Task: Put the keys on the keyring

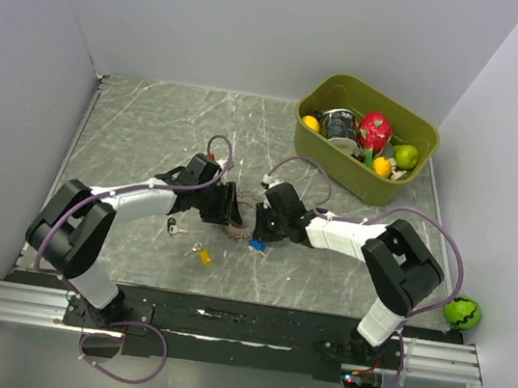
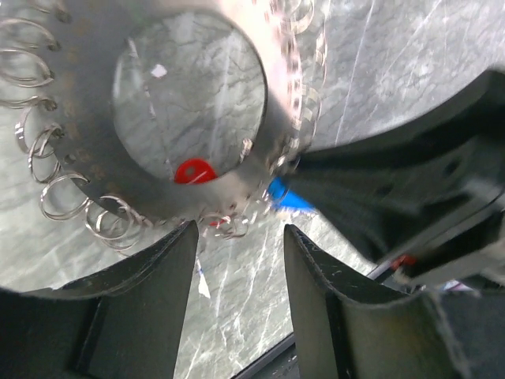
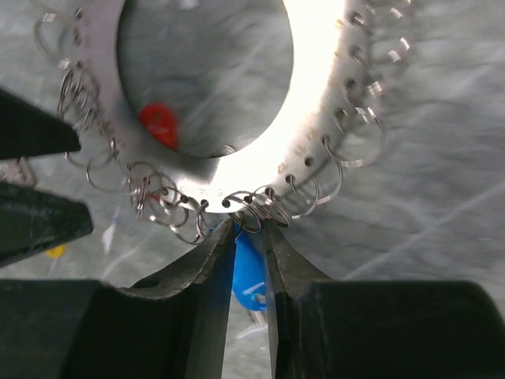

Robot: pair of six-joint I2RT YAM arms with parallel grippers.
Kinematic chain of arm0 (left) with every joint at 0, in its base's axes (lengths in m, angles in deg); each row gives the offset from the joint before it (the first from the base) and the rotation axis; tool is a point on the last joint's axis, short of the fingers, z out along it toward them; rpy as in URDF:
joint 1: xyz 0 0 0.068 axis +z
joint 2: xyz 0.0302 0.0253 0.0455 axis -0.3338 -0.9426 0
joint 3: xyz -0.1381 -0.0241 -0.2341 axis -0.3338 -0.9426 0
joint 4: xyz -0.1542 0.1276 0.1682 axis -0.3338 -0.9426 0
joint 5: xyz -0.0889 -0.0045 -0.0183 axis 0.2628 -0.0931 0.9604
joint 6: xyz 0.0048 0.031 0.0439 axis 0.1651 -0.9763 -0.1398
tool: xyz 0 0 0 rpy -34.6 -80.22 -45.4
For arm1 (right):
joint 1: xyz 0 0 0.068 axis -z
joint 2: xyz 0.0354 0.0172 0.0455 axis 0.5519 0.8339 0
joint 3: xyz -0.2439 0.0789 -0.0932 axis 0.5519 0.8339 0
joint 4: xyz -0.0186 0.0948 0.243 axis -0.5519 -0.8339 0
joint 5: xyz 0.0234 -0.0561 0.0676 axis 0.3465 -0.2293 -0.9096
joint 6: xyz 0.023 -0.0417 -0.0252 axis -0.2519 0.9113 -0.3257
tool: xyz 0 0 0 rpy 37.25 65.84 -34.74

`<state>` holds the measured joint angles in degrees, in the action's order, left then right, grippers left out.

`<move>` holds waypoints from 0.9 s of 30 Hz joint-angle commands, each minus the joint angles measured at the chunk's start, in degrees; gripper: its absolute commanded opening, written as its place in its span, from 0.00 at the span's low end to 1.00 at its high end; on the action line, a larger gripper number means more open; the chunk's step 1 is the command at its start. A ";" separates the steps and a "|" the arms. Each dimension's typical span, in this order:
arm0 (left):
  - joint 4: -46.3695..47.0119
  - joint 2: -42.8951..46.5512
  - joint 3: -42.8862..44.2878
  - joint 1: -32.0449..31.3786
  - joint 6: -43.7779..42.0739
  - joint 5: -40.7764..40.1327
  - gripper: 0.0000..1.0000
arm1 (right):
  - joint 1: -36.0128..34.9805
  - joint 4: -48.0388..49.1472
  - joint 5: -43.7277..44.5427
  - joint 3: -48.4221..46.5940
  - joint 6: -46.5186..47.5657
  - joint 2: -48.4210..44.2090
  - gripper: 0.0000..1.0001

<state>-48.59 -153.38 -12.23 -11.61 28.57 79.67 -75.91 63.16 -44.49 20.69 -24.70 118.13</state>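
The keyring (image 1: 243, 221) is a flat metal ring with many small split rings along its rim, held up between my two grippers at mid table. My right gripper (image 1: 260, 224) (image 3: 248, 225) is shut on its rim rings, with the blue-capped key (image 3: 248, 268) hanging between the fingers. My left gripper (image 1: 234, 212) (image 2: 239, 229) is open, its tips just short of the keyring's edge (image 2: 87, 95). A red-capped key (image 2: 193, 170) shows through the ring's hole. The black-capped key (image 1: 173, 230) and the yellow-capped key (image 1: 201, 256) lie loose on the table, near the left arm.
A green bin (image 1: 342, 158) with fruit and other items stands at the back right. A green ball (image 1: 462, 311) lies at the right wall. The black rail (image 1: 240, 320) runs along the near edge. White walls close in both sides.
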 commanded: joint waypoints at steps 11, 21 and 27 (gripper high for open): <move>-7.59 9.02 -0.69 -0.18 -1.75 -7.99 0.54 | -2.85 -2.56 4.08 3.17 -2.05 -11.83 0.37; -4.96 8.50 -5.44 -0.18 2.12 -5.09 0.49 | -1.88 -2.56 4.97 3.08 -1.08 -13.25 0.46; -2.76 6.92 -5.97 -0.18 3.09 -4.65 0.47 | -1.97 -2.65 4.44 2.65 -0.91 -12.37 0.46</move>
<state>-53.73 -145.58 -18.31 -11.61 30.06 74.12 -78.10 60.16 -40.91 23.71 -26.27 105.36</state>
